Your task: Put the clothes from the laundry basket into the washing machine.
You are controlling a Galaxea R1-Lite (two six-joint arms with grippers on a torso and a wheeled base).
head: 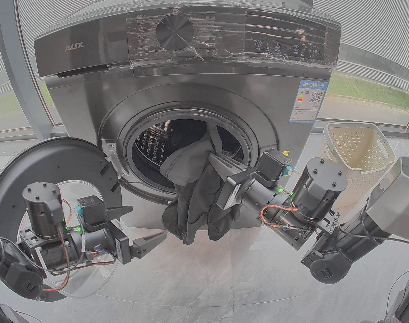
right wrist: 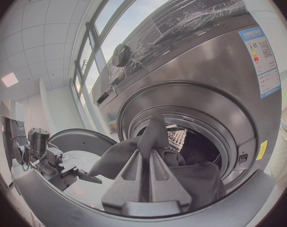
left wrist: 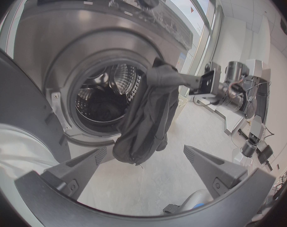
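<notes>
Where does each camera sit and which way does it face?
Head: up top, looking down at the washing machine; left gripper and right gripper show.
Left wrist: faces the drum; left gripper open.
Right wrist: faces the drum; right gripper shut on the dark garment.
All three share the dark garment at the drum mouth.

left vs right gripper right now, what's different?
The left gripper is open and holds nothing; the right gripper is shut on the dark garment. The left gripper sits low in front of the open door; the right gripper is higher, at the drum opening of the washing machine, with the garment hanging down in front of it. Both have the same dark wedge-shaped fingers.
</notes>
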